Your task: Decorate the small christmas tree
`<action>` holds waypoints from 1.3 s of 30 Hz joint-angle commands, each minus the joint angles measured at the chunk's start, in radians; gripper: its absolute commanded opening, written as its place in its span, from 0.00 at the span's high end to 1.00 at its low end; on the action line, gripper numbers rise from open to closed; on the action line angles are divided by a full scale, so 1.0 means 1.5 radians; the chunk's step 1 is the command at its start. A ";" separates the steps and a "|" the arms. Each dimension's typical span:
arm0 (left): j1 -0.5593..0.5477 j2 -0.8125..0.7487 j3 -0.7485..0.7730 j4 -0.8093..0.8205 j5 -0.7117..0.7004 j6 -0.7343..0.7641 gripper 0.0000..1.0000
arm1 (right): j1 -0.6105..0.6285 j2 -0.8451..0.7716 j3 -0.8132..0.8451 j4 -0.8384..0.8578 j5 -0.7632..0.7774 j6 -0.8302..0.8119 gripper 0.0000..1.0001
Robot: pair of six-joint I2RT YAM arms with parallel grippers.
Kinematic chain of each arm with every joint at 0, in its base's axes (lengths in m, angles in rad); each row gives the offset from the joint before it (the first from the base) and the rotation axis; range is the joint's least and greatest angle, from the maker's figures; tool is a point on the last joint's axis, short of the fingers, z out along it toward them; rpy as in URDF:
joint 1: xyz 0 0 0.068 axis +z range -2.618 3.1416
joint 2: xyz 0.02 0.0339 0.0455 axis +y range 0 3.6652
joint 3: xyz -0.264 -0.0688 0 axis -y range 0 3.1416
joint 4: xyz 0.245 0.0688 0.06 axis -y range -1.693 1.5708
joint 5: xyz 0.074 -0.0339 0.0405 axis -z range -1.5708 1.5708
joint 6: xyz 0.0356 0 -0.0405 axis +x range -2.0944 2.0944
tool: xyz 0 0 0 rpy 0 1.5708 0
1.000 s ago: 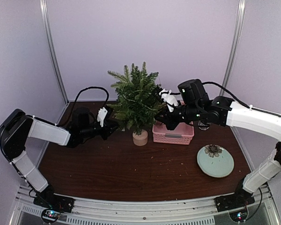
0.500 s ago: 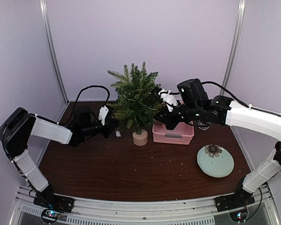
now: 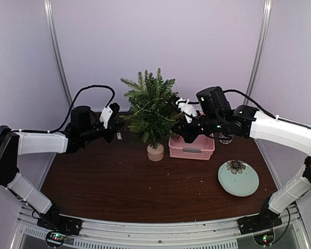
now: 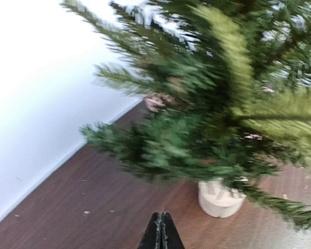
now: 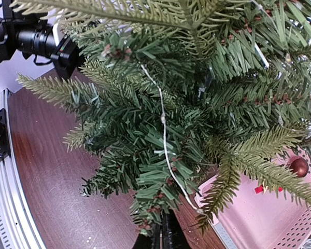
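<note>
Left hand rose, pressed together left of the small christmas tree; right hand likewise opposite.

Soft even light; left wrist view blurred, wall washed out

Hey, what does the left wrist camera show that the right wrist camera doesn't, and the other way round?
Only the left wrist view shows the tree's pale wooden base. Only the right wrist view shows the pink basket, a dark red ball, a thin white wire running through the branches, and the left arm. Both show the small christmas tree, the brown table, and each camera's own shut jaws at the bottom edge.
</note>
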 commanded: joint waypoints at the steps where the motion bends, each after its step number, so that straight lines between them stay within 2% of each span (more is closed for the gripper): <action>1: 0.029 0.012 0.058 -0.017 -0.011 0.067 1.00 | -0.005 -0.013 0.008 -0.008 0.029 -0.010 1.00; 12: 0.049 0.002 0.133 -0.083 0.050 0.145 1.00 | -0.015 -0.028 0.004 -0.020 0.065 -0.013 1.00; 19: 0.049 -0.064 0.139 -0.193 0.099 0.171 1.00 | -0.017 -0.023 0.010 -0.013 0.064 -0.009 1.00; 28: 0.046 -0.173 0.145 -0.390 0.097 0.220 1.00 | -0.017 -0.015 0.010 -0.008 0.064 -0.008 1.00; 33: 0.042 -0.162 0.171 -0.377 0.064 0.209 1.00 | -0.017 -0.017 0.007 -0.006 0.065 -0.014 1.00; 39: 0.038 -0.147 0.217 -0.397 0.130 0.209 1.00 | -0.017 -0.013 0.017 -0.009 0.070 -0.018 1.00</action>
